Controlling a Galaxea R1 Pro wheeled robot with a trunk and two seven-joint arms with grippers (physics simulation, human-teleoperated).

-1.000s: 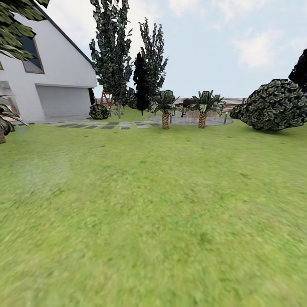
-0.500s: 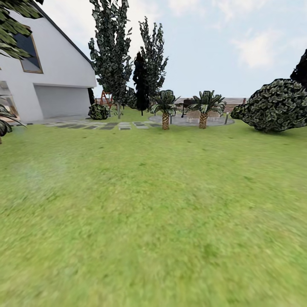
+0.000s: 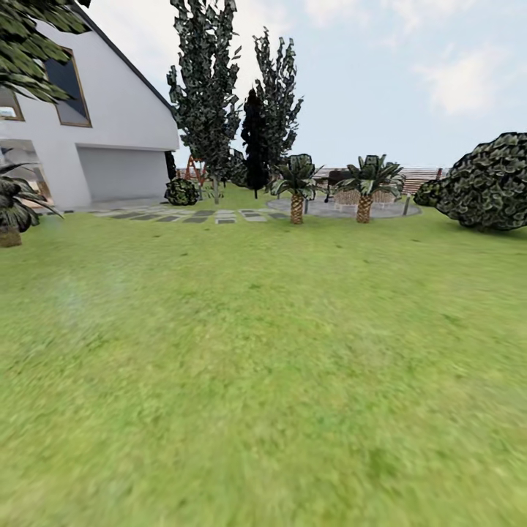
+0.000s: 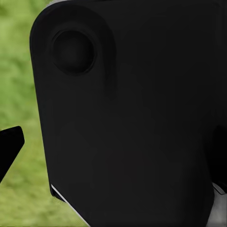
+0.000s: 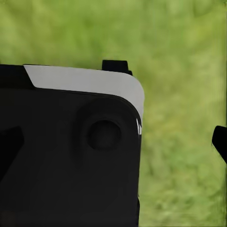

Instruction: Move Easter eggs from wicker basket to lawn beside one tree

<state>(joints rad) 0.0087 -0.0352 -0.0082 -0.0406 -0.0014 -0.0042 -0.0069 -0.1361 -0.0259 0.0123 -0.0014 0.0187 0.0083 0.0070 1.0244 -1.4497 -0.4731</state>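
The lawn [image 3: 263, 351] spreads wide and flat ahead of me in the head view. The Easter eggs and the wicker basket are out of view. In the left wrist view, one black fingertip [image 4: 9, 149] of my left gripper [image 4: 113, 156] stands at the picture's edge over grass, in front of a black part of my own body [image 4: 132, 113]. My right gripper [image 5: 113, 146] has a fingertip [image 5: 220, 142] far out at the other edge, also over grass. Both grippers look open and hold nothing.
A white house [image 3: 110, 139] with a garage door stands at the far left, with stepping stones [image 3: 197, 217] before it. Narrow dark trees [image 3: 208, 95], two small palms [image 3: 296, 187], a paved circle [image 3: 344, 211], a slatted fence [image 3: 421, 176] and a round dark bush [image 3: 490, 183] line the far side.
The whole head view has slid to the right and a little down, so the camera has turned left; more of the house shows. Nothing in the garden itself has moved.
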